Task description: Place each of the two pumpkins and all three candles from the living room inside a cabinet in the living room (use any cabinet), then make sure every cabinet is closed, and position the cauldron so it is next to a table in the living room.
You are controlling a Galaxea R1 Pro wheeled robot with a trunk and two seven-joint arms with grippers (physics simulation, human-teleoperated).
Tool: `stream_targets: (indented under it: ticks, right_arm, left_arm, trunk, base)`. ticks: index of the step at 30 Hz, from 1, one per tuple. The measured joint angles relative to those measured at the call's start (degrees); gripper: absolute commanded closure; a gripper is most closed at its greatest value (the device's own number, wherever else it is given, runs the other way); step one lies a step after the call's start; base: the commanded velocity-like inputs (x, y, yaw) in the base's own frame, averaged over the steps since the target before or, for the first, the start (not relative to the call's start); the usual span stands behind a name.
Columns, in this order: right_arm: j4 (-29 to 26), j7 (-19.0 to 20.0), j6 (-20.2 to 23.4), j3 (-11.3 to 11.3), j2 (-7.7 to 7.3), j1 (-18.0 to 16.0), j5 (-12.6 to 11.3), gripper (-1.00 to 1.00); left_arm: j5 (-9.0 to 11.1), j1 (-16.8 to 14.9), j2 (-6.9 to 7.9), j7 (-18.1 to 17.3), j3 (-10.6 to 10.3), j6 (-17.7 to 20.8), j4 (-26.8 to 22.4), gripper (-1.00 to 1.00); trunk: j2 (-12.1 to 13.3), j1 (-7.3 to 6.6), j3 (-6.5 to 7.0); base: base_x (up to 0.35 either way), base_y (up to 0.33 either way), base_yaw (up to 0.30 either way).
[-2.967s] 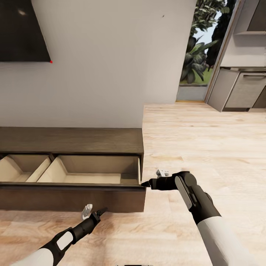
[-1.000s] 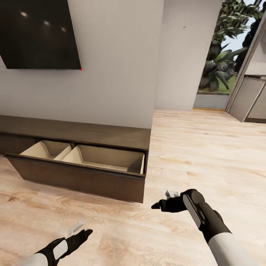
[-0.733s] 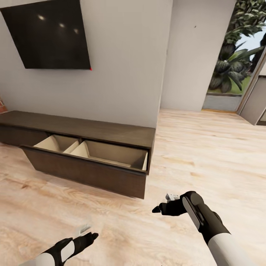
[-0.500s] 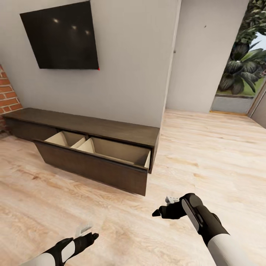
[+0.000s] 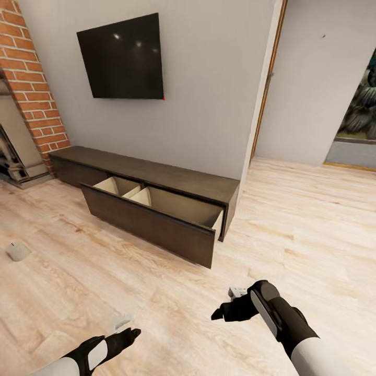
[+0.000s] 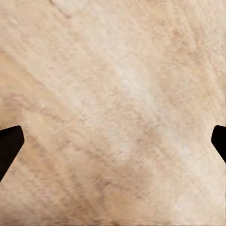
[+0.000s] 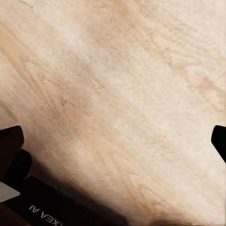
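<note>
since the earlier frames the view has swung left and pulled back, so the cabinet (image 5: 156, 180) now sits farther off, and a small whitish object (image 5: 18, 251) on the floor (image 5: 78, 282) has come into sight; that object may be a candle, but it is too small to tell. the cabinet's wide drawer (image 5: 151, 222) stands pulled out, its pale compartments showing nothing inside. the left gripper (image 5: 129, 334) hangs low over bare floor, well apart from the cabinet; in the left wrist view its fingertips (image 6: 9, 146) sit at opposite edges, spread wide with nothing between them. the right gripper (image 5: 216, 315) hovers over the floor short of the drawer's right corner, its fingertips (image 7: 9, 141) likewise wide apart and holding nothing.
</note>
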Motion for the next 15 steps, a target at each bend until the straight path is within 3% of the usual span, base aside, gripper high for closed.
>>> stream_targets:
  ticks: [3, 7, 15]
  right_arm:
    - [0.67, -0.01, -0.02, 0.25, 0.00, 0.07, 0.00, -1.00]
    - [0.89, -0.01, -0.02, 0.29, 0.00, 0.07, -0.07, -1.00]
    - [1.03, 0.00, -0.02, 0.38, 0.00, 0.13, 0.00, -1.00]
  left_arm:
    - [2.01, 0.01, -1.47, 0.01, 0.00, 0.05, -0.03, -1.00]
    - [3.64, -0.02, -1.99, 0.00, -0.01, 0.07, -0.04, -1.00]
    - [4.68, 0.01, -2.25, -0.08, 0.07, 0.00, -0.04, -1.00]
  trunk:
    - [0.00, 0.00, 0.07]
    - [0.00, -0.02, 0.17]
    - [0.00, -0.03, 0.37]
  base:
    - [-0.215, -0.050, 0.290]
    - [-0.085, -0.016, 0.290]
    - [-0.011, -0.002, 0.290]
